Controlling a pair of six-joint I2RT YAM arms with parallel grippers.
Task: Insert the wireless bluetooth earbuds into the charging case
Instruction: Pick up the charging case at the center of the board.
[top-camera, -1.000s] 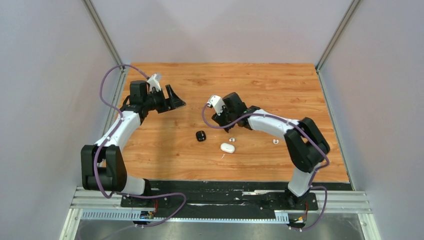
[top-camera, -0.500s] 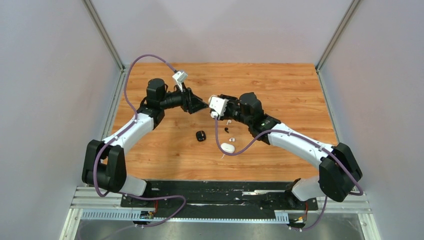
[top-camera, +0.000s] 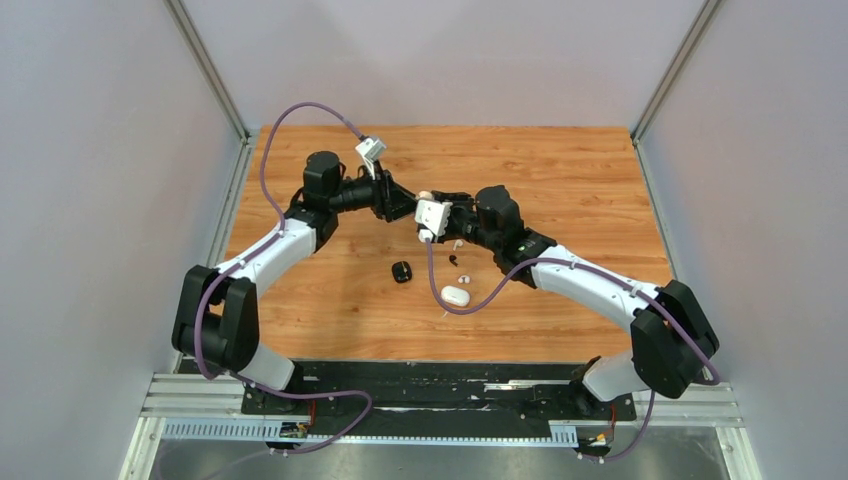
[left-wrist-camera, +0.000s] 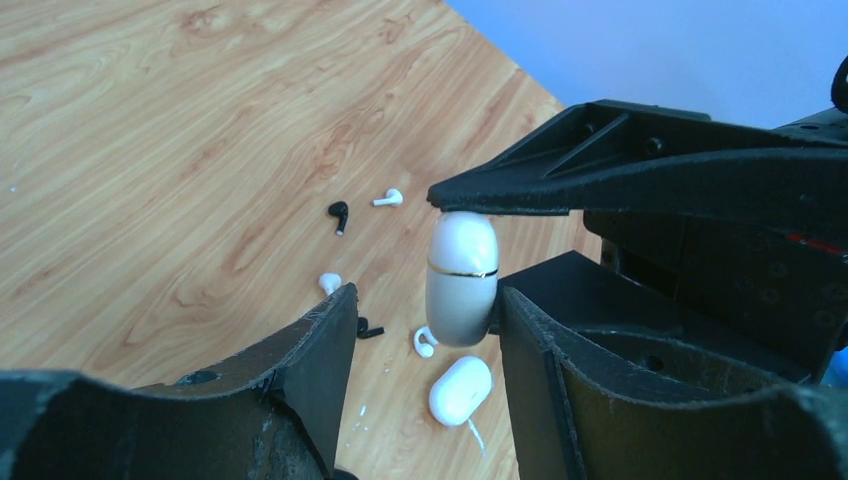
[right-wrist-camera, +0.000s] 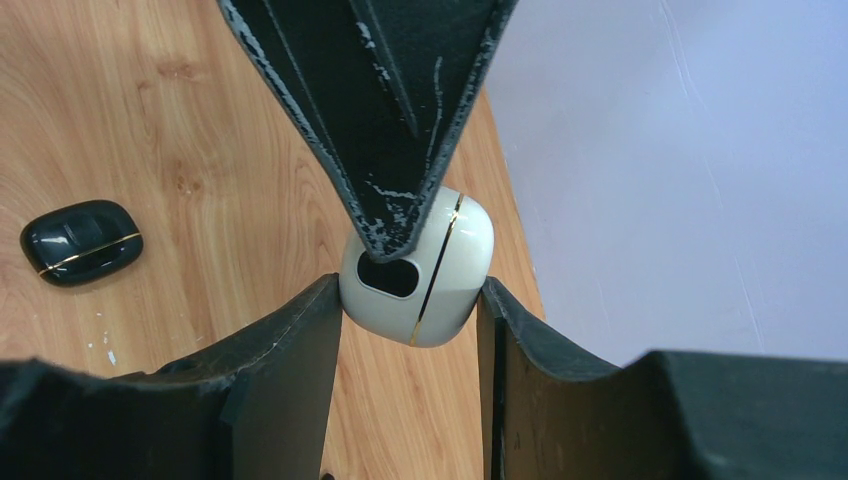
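Observation:
My right gripper (right-wrist-camera: 410, 295) is shut on a white charging case with a gold seam (right-wrist-camera: 420, 270) and holds it above the table (top-camera: 600, 180). My left gripper (left-wrist-camera: 425, 300) is open around the same case (left-wrist-camera: 462, 275), with one finger against it. The two grippers meet at mid-table in the top view, left (top-camera: 405, 207) and right (top-camera: 428, 200). Loose earbuds lie on the wood below: a black one (left-wrist-camera: 338, 213), a white one (left-wrist-camera: 390, 198), another white one (left-wrist-camera: 329, 282), and a white one (left-wrist-camera: 425, 342) under the case.
A second white case (top-camera: 455, 295) lies shut on the table, and it also shows in the left wrist view (left-wrist-camera: 460, 390). A black case (top-camera: 402, 271) lies to its left and shows in the right wrist view (right-wrist-camera: 80, 243). Grey walls enclose the table.
The left arm has swung towards the right one. The right gripper has lifted the white case up and towards the back, and the left gripper has come in around it.

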